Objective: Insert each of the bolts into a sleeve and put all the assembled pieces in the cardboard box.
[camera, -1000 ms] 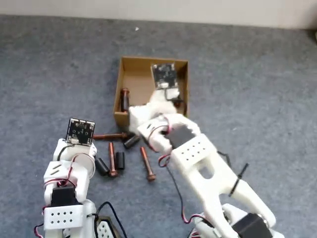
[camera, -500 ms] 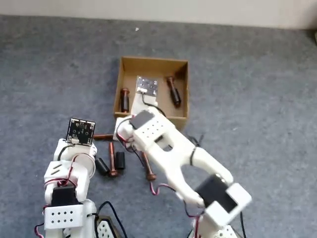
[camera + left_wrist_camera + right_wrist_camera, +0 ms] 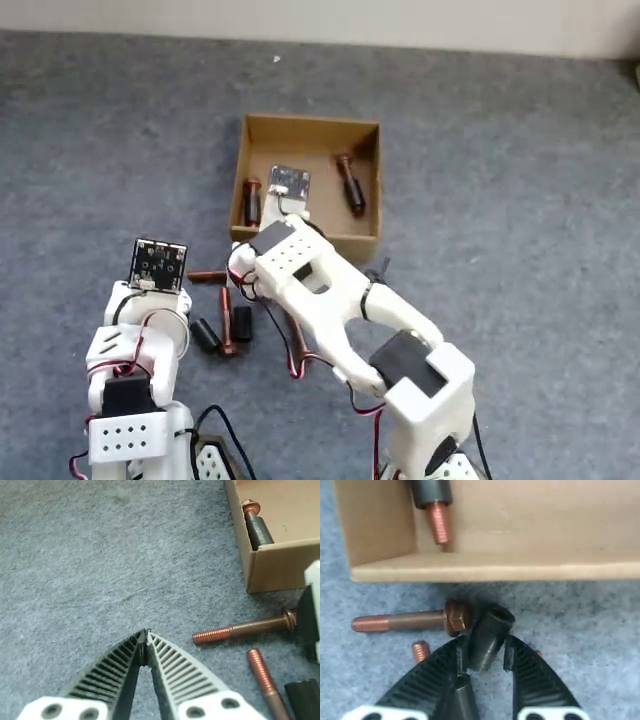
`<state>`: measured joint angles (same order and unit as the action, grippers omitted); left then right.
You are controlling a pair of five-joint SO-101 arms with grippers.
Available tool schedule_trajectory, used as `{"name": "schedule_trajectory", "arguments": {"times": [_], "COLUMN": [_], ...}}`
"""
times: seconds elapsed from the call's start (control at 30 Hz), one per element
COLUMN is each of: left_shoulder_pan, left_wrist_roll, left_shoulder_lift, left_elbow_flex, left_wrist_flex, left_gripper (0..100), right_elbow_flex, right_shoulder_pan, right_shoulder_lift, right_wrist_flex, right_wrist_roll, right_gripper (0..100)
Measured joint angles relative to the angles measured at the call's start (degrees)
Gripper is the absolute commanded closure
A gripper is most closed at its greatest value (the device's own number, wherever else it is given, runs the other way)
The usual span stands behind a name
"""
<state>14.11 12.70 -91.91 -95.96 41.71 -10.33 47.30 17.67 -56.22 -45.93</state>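
Note:
The cardboard box point(image 3: 310, 135) holds two assembled pieces, one along its left wall point(image 3: 252, 201) and one at the right point(image 3: 350, 183). In front of the box my right gripper point(image 3: 485, 652) is open around a black sleeve point(image 3: 491, 632) lying on the carpet, one finger on each side of it. A loose bolt point(image 3: 410, 621) lies head-first against that sleeve. My left gripper point(image 3: 145, 641) is shut and empty over bare carpet, left of that bolt point(image 3: 245, 629). A second bolt point(image 3: 227, 320) lies between two more sleeves point(image 3: 205, 335) point(image 3: 242, 322).
The right arm point(image 3: 320, 290) stretches across the middle and covers part of a third bolt point(image 3: 292, 350). The box's front wall point(image 3: 495, 572) stands just beyond the sleeve between the right fingers. Open grey carpet spreads to the left and right of the box.
The right arm has come out of the box, leaving an assembled piece at its right side, and dropped to the sleeve in front of the box. The left arm has hardly moved.

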Motion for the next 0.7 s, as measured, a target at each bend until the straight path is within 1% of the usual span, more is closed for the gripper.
{"name": "schedule_trajectory", "arguments": {"times": [0.13,0.17,0.23,0.27,0.3,0.5,0.6,0.7], "left_shoulder_pan": [0.0,0.0,0.0,0.0,0.0,0.0,0.0,0.0], "left_wrist_roll": [0.0,0.0,0.0,0.0,0.0,0.0,0.0,0.0], "left_shoulder_lift": [0.0,0.0,0.0,0.0,0.0,0.0,0.0,0.0], "left_elbow_flex": [0.0,0.0,0.0,0.0,0.0,0.0,0.0,0.0], "left_wrist_flex": [0.0,0.0,0.0,0.0,0.0,0.0,0.0,0.0], "left_gripper": [99,99,99,99,99,99,99,99], "right_elbow_flex": [0.3,0.3,0.3,0.3,0.3,2.8,3.0,3.0], "right_shoulder_pan": [-0.7,-1.1,-1.8,-2.0,-2.3,-2.5,-2.9,-2.9], "right_shoulder_lift": [1.6,1.6,1.6,1.6,1.6,1.1,-3.6,-10.5], "right_wrist_flex": [-0.3,-0.4,-0.4,-0.7,-1.1,-7.1,-10.7,-12.0], "right_wrist_roll": [0.0,0.0,0.0,0.0,0.3,7.6,11.5,15.4], "right_gripper": [89.6,91.3,98.6,99.8,98.5,99.4,99.4,99.4]}}
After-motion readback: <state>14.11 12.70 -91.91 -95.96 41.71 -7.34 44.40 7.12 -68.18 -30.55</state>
